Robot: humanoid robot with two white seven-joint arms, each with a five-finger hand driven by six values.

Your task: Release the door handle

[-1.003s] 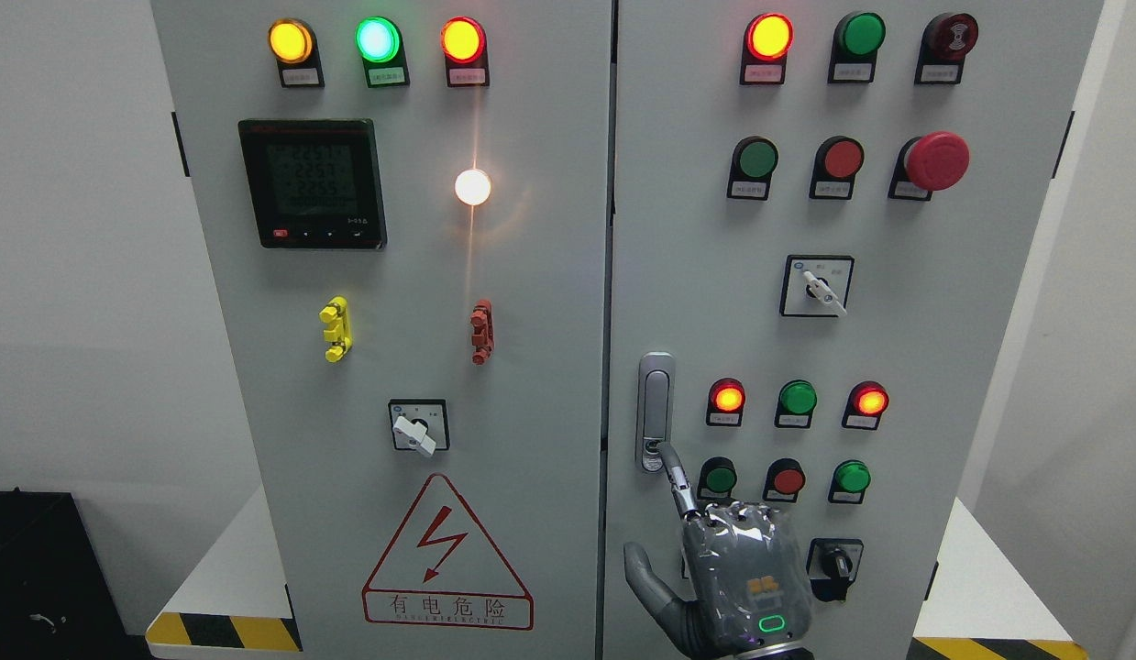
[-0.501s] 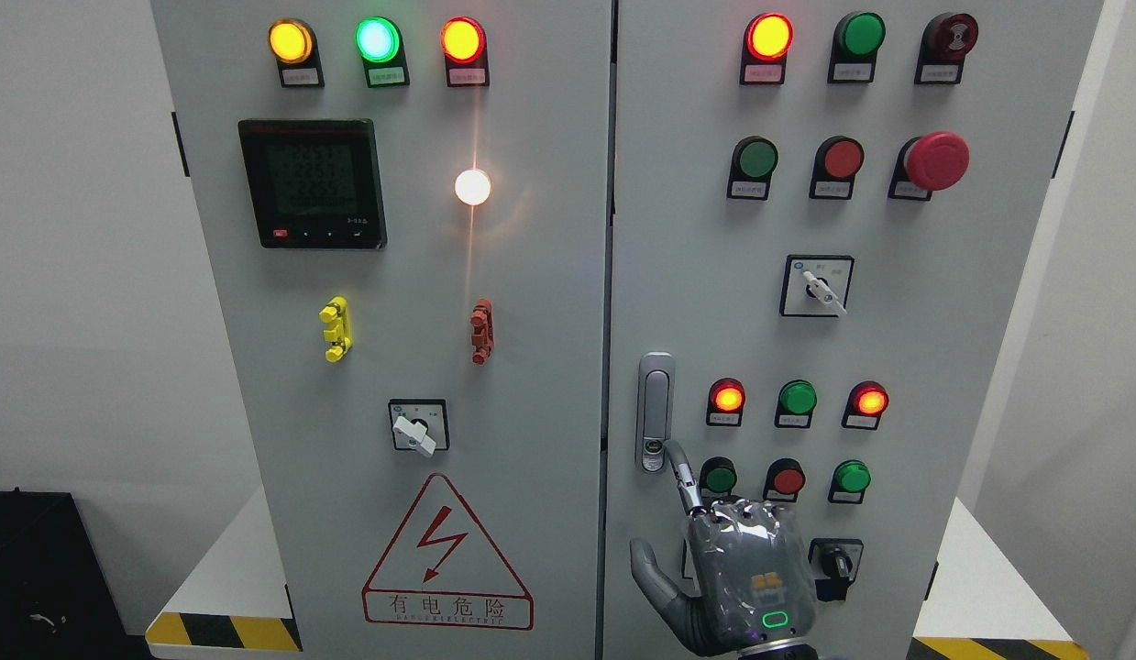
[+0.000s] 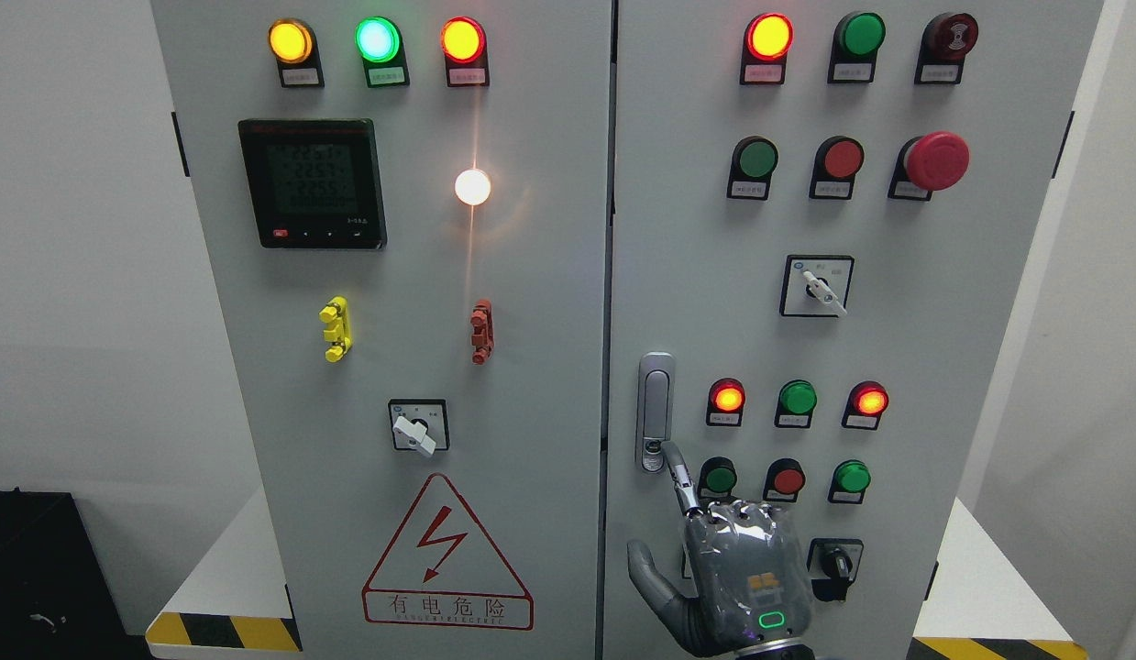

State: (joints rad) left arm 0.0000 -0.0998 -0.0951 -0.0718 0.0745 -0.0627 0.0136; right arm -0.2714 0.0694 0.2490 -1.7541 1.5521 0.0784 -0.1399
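Note:
A silver door handle (image 3: 656, 411) stands upright on the left edge of the right cabinet door (image 3: 943, 367). My right hand (image 3: 694, 513) comes up from the bottom edge just below it. Its index finger (image 3: 678, 472) is stretched out, and the tip touches the round lock button at the handle's lower end. The thumb (image 3: 645, 568) sticks out to the left, and the other fingers are curled under the grey back of the hand. Nothing is grasped. The left arm does not show.
Lit and unlit push buttons (image 3: 788, 478) sit right of the index finger, and a black key switch (image 3: 833, 561) is beside the hand. The left door (image 3: 531, 412) carries a meter, a rotary switch and a warning triangle. A black-and-yellow striped base runs along the bottom.
The right hand has shifted only a few pixels. Its index fingertip stays at the lower end of the handle.

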